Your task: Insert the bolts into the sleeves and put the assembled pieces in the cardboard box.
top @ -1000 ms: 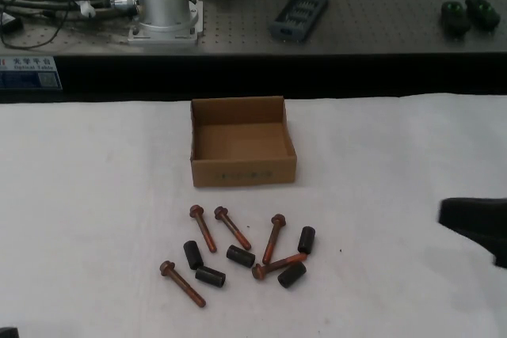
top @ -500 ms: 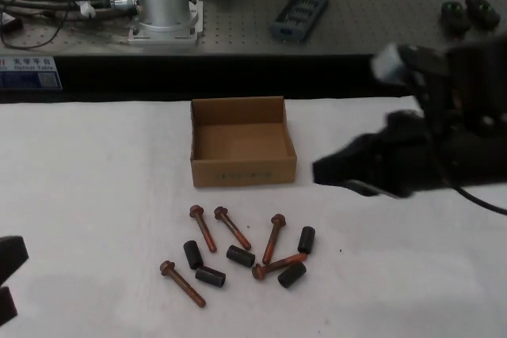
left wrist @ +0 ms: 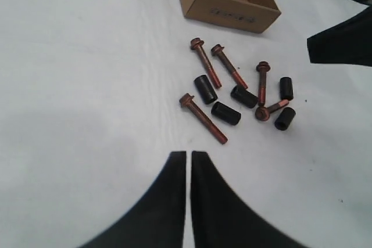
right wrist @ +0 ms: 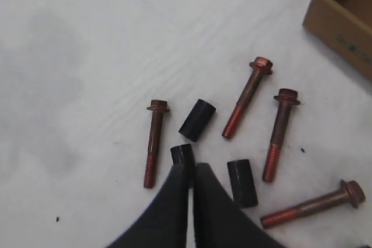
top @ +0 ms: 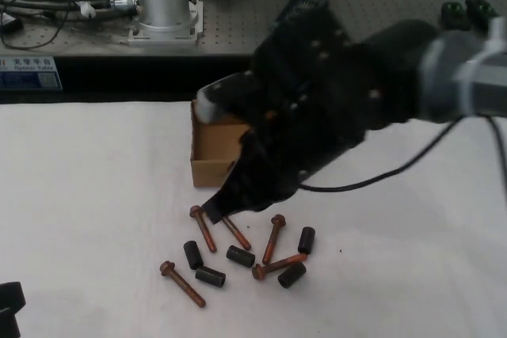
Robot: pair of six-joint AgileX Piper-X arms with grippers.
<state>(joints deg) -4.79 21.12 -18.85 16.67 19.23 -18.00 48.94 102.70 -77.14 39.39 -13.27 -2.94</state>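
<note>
Black right arm (top: 341, 93) now over cardboard box (top: 207, 156), end effector (right wrist: 190, 168) above bolts (top: 203, 229)

The cardboard box (top: 207, 157) stands on the cloth (top: 95, 195), and in front of it five bolts (left wrist: 203, 118) and five sleeves (left wrist: 225, 113) lie in one loose cluster. My right gripper (right wrist: 190, 169) hangs over the cluster's rear edge, with my right arm (top: 341, 93) crossing before the box from the right. My left gripper (left wrist: 189, 156) sits front left, well apart from them.
</note>
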